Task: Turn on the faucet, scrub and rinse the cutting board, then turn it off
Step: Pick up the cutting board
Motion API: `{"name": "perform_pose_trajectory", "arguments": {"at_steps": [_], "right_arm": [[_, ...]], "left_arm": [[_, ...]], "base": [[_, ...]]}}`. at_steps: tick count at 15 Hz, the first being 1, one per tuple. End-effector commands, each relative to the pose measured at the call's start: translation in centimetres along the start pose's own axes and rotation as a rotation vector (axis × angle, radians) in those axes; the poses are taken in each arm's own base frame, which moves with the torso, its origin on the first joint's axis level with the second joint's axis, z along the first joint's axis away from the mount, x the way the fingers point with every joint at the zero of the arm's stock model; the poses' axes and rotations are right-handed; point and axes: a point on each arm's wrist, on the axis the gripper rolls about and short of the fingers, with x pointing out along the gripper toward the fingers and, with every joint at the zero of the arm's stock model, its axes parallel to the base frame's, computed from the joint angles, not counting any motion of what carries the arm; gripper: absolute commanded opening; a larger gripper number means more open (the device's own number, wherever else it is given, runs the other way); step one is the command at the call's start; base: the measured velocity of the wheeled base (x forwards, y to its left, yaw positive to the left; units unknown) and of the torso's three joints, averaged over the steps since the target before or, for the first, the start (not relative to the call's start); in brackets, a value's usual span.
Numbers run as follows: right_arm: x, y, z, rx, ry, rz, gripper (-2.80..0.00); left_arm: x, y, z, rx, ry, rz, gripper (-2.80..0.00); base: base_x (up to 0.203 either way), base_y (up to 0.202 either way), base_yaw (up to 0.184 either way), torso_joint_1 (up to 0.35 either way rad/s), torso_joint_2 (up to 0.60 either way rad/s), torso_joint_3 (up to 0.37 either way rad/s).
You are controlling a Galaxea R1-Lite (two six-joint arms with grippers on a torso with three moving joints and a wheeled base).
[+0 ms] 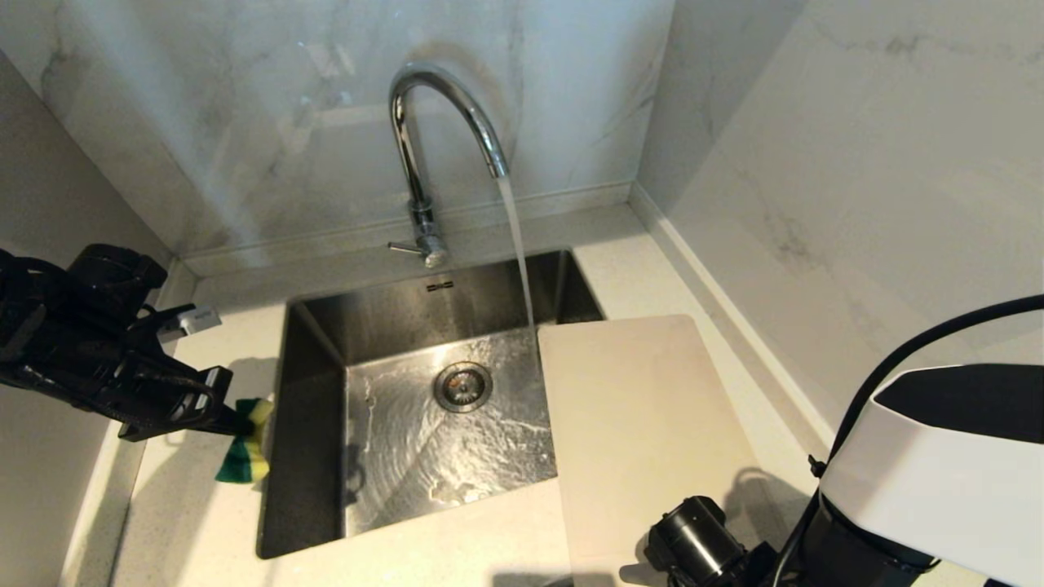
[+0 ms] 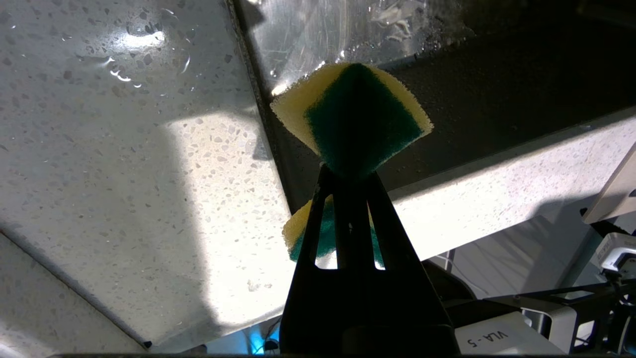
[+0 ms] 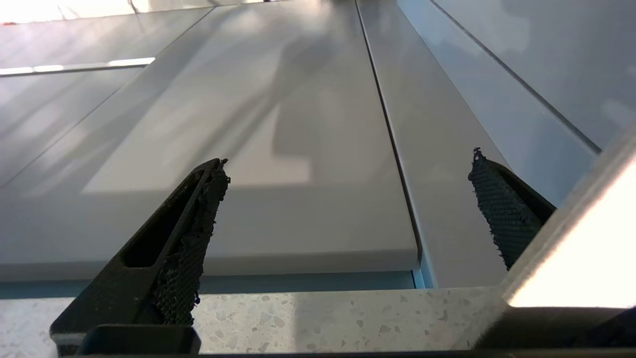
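Running water (image 1: 517,253) from faucet (image 1: 424,155), set at 12 o'clock behind sink (image 1: 314,424); stream landing in basin near far corner of cutting board (image 1: 644,424). Side lever at faucet base pointing toward 9 o'clock. Cutting board lying flat at 3 o'clock of drain (image 1: 462,386), far left edge overhanging sink rim, remainder resting on countertop (image 1: 188,522); slot handle not discernible from head view.

Left gripper (image 1: 236,422) at 9 o'clock of sink, above countertop edge, fingers clenched on sponge (image 2: 350,124); sponge folded, green face pinched inward, yellow foam showing at outer edges. Sponge positioned over sink's left rim, possibly clear of the surface, contact not confirmable.

Right gripper (image 3: 348,199) at 5 o'clock, below counter front edge, fingers (image 3: 499,209) spread wide, grasping nothing, facing grey cabinet front (image 3: 278,149). Right arm housing (image 1: 938,465) visible at lower right of head view.
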Motion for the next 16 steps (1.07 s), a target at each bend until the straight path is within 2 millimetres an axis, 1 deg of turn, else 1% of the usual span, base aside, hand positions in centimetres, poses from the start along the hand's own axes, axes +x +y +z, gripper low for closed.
{"name": "perform_pose_trajectory", "arguments": {"at_steps": [1, 10, 11, 16], "right_arm": [[0.07, 0.13, 0.0, -0.005, 0.002, 0.005, 0.0], [0.44, 0.19, 0.08, -0.003, 0.0, -0.007, 0.0], [0.44, 0.28, 0.05, -0.003, 0.001, -0.004, -2.8], [0.48, 0.24, 0.07, -0.003, 0.001, -0.006, -2.8]], "left_arm": [[0.11, 0.03, -0.02, -0.003, 0.007, -0.001, -2.8], [0.27, 0.11, 0.14, -0.006, 0.007, 0.0, -2.8], [0.26, 0.1, 0.16, -0.006, 0.006, -0.001, -2.8], [0.02, 0.05, 0.26, -0.005, -0.009, -0.007, -2.8]], "base": [[0.0, 0.0, 0.0, 0.0, 0.0, 0.0], [0.0, 0.0, 0.0, 0.0, 0.0, 0.0], [0.0, 0.0, 0.0, 0.0, 0.0, 0.0], [0.0, 0.0, 0.0, 0.0, 0.0, 0.0]]}}
